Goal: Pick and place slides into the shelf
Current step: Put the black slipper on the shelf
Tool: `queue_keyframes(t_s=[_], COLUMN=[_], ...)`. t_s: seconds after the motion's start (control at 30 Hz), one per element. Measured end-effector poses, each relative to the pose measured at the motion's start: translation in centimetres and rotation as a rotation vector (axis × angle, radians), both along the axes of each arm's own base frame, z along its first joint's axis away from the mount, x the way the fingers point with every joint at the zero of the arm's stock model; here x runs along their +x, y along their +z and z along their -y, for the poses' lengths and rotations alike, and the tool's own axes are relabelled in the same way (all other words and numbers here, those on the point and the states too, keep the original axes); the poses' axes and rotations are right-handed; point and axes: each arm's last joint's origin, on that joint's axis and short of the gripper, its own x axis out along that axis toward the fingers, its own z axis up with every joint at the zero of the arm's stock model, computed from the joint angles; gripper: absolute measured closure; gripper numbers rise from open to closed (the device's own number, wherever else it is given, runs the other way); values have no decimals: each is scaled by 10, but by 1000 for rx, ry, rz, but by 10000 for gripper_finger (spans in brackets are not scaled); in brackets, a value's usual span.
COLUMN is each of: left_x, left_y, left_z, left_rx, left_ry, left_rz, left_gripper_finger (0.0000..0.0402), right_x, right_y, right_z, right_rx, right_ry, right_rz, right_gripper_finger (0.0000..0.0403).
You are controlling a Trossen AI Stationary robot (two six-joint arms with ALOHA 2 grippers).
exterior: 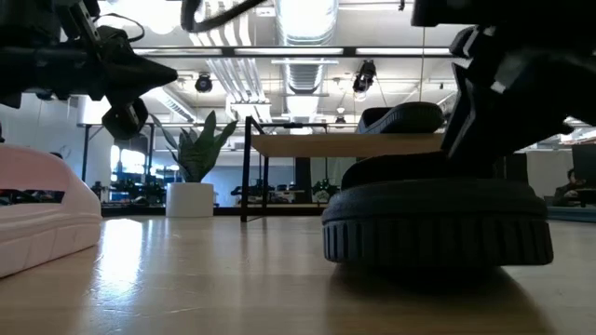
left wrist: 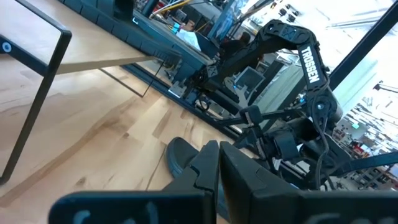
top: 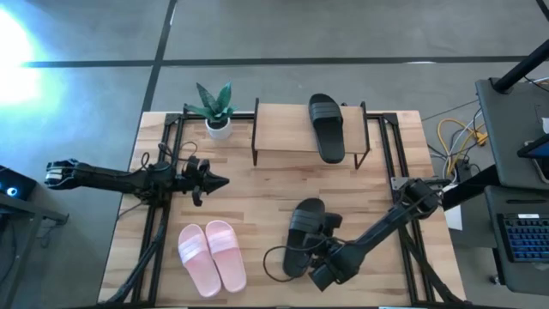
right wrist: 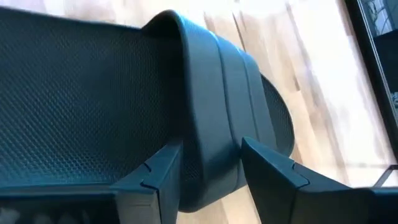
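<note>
black foam-like slide [top: 304, 233] at the table's near right looks light, springy and grippy, best pinched across its wide strap, where the right gripper [right wrist: 208, 163] straddles it with fingers apart, while the left gripper [top: 216, 181], fingers together, waits left of the shelf [top: 292, 130].

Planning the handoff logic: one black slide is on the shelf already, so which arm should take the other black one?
Right. Its gripper is already at the black slide on the table, fingers either side of its strap. The left gripper hovers clear, nearer the plant. The shelf has a free spot.
</note>
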Motion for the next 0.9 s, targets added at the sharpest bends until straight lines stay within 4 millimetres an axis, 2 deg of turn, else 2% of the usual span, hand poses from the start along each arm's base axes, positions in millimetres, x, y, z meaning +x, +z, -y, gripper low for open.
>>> queue_keyframes(t_s=[0.43, 0.57, 0.73, 0.83, 0.9], left_x=[0, 0, 1, 1, 2], left_y=[-1, -1, -2, -3, -3], left_z=[0, 0, 0, 0, 0], left_rx=[0, 0, 1, 1, 1], left_ry=[1, 1, 2, 2, 2], left_rz=[-7, -8, -15, -22, -26], left_gripper_finger=[402, 402, 402, 402, 402], right_x=[14, 15, 17, 22, 28], right_y=[-11, -11, -8, 0, 13], right_z=[39, 41, 40, 37, 34], right_rx=[-68, -93, -111, -93, -84], right_ry=[-66, -49, -16, -7, 9], right_rz=[-43, -53, -69, -49, -11], right_gripper_finger=[258, 296, 380, 387, 389])
